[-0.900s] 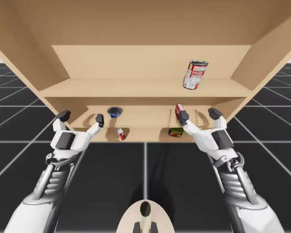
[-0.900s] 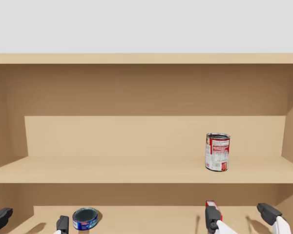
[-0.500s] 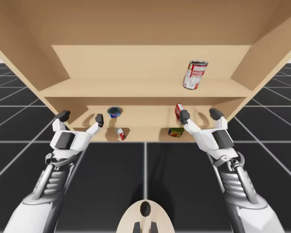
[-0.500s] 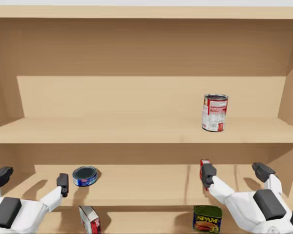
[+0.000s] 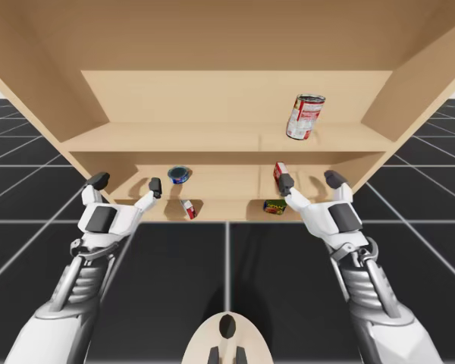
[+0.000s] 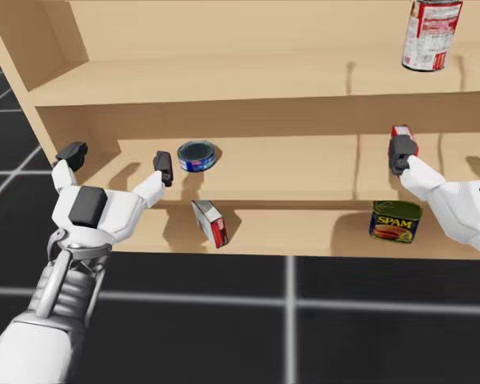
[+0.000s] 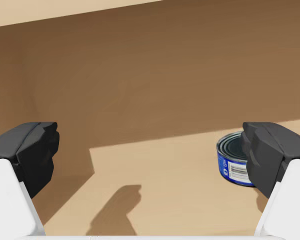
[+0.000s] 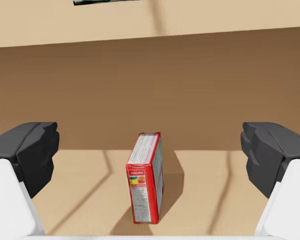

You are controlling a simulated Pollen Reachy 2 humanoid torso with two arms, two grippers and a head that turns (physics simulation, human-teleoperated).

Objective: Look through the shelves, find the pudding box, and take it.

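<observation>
left gripper [image 5: 127, 183], right gripper [image 5: 309, 180]: fingers spread, empty | pudding box [image 8: 146, 177]: likely the red one upright on middle shelf [image 6: 288, 172], ahead of right gripper | risk: a finger nudge topples it; red-and-white box [image 6: 210, 222] below invites mix-up

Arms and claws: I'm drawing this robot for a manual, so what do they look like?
My left arm and right arm have smooth white shells with exposed grey ribbed wrists. My left claw and right claw each have two white fingers tipped with black pads.
</observation>
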